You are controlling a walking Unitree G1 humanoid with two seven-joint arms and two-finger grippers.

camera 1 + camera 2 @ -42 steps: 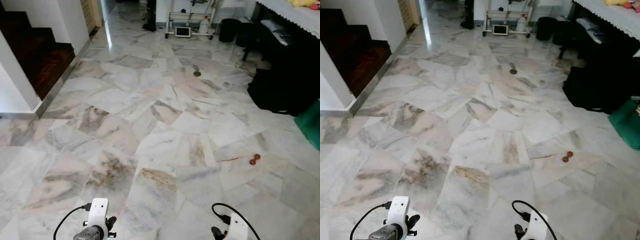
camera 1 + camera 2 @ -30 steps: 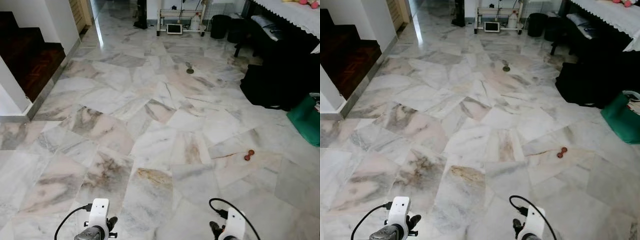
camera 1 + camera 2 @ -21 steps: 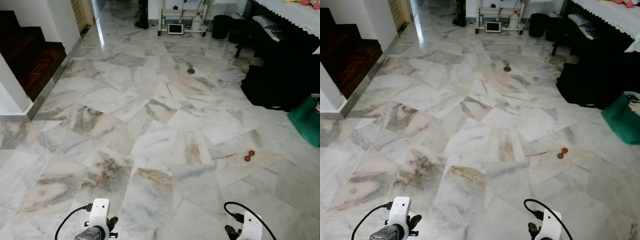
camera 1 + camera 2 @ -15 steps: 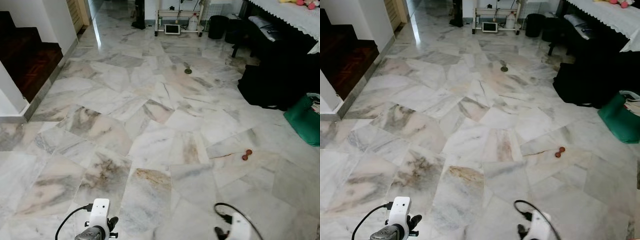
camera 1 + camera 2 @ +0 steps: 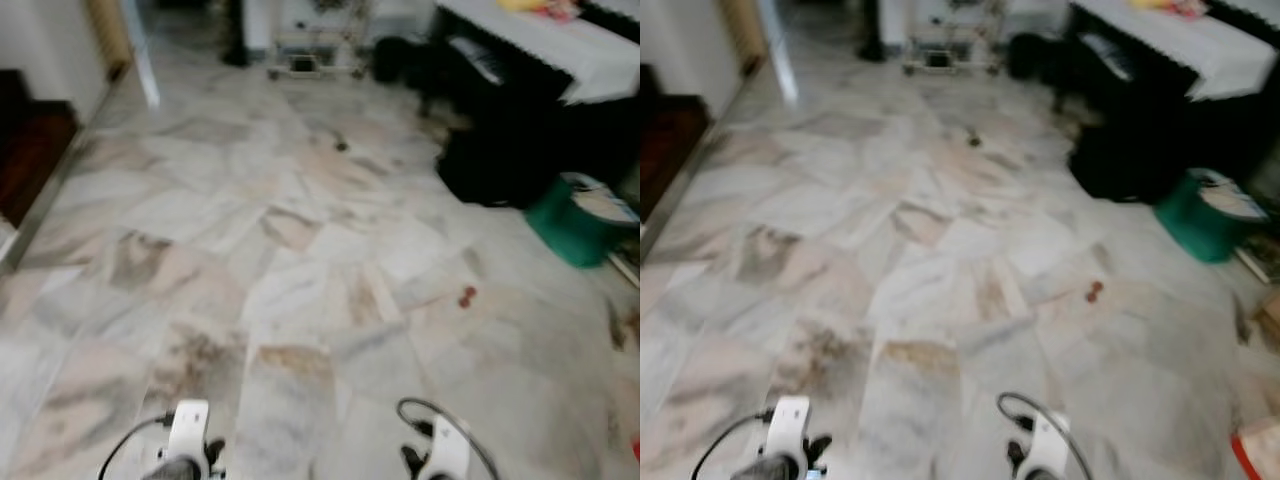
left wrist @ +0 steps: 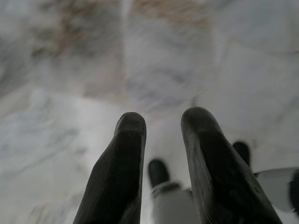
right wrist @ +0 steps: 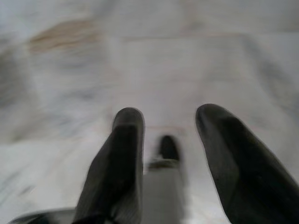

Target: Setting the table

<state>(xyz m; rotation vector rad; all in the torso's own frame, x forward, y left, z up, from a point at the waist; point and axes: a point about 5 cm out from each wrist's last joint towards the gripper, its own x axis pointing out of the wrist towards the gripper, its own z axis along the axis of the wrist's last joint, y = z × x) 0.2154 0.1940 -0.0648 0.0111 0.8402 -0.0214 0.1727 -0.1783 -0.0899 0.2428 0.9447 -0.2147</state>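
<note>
A table with a white lace cloth (image 5: 520, 35) stands at the far right, partly out of the blurred picture. Both arms hang low at the bottom edge: the left wrist (image 5: 188, 440) and the right wrist (image 5: 445, 450). In the left wrist view, my left gripper (image 6: 163, 119) is open over the marble floor with nothing between its fingers. My right gripper (image 7: 170, 116) is also open, its fingers wider apart, holding nothing.
Marble floor (image 5: 300, 230) stretches ahead. A dark stair step (image 5: 30, 150) lies at the left. A black bag (image 5: 495, 165) and a green basket (image 5: 570, 225) sit by the table. A small red-brown object (image 5: 467, 296) lies on the floor. A wheeled rack (image 5: 310, 50) stands at the back.
The whole picture has shifted and blurred: the camera has turned right, bringing the table and the green basket further in. Both arms still hang low.
</note>
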